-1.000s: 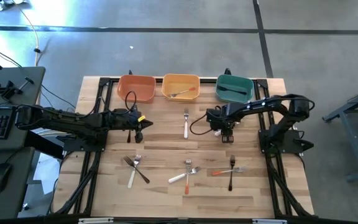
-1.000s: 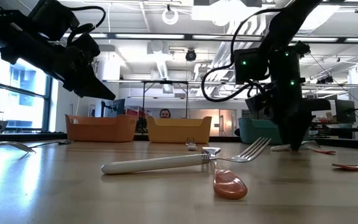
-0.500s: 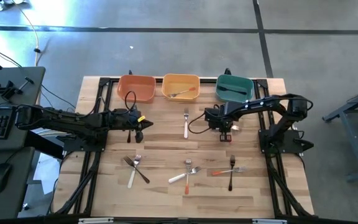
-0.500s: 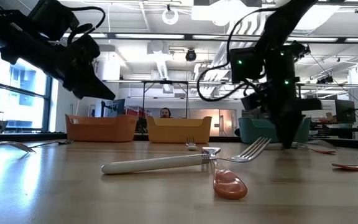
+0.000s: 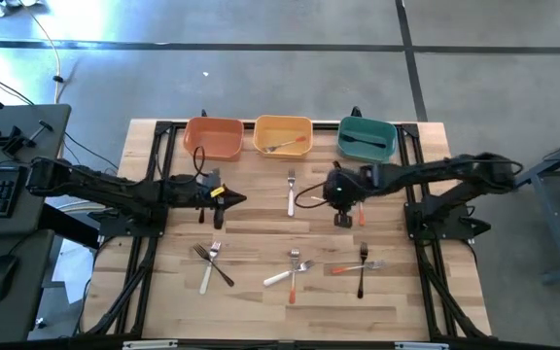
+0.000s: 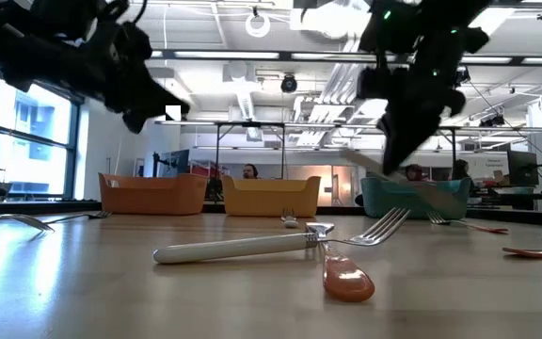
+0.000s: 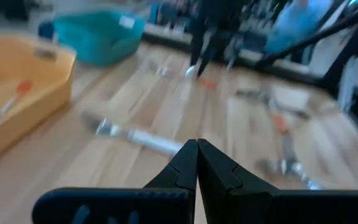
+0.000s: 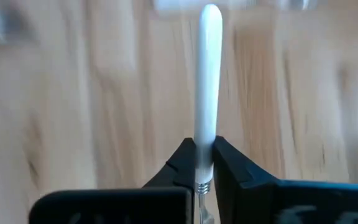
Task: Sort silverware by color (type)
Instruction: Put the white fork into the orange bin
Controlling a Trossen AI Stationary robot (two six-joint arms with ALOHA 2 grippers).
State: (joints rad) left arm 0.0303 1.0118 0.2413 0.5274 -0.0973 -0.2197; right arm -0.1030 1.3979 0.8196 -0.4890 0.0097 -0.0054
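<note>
My right gripper [image 8: 202,165] is shut on a white-handled fork [image 8: 207,74] and hangs above the table's middle [image 5: 341,220]. An orange-red fork [image 5: 361,212] lies flat just beside it. My left gripper [image 5: 233,199] hovers left of centre, shut and empty [image 7: 197,152]. One white fork [image 5: 291,192] lies between the two grippers. More forks lie in pairs near the front: white and black [image 5: 210,262], white and orange-red [image 5: 290,270], orange-red and black [image 5: 361,264]. My right gripper pinches the white handle between its two fingers at the end next to the metal neck [image 8: 202,152]. The fingers slant down from above. The handle runs on past the fingertips. In the low view the fork [image 6: 412,185] hangs tilted, clear of the table.
Three bins stand along the far edge: orange [image 5: 213,137], yellow [image 5: 282,135] holding an orange-red fork, teal [image 5: 367,137] holding a black fork. In the room beyond the table a person shows behind the yellow bin [image 6: 249,172].
My right gripper has risen off the table and drifted toward the left edge, tipping as it went. The white fork has come up with it, lifted clear. The orange-red fork stayed on the wood. My left gripper has tipped upward a little.
</note>
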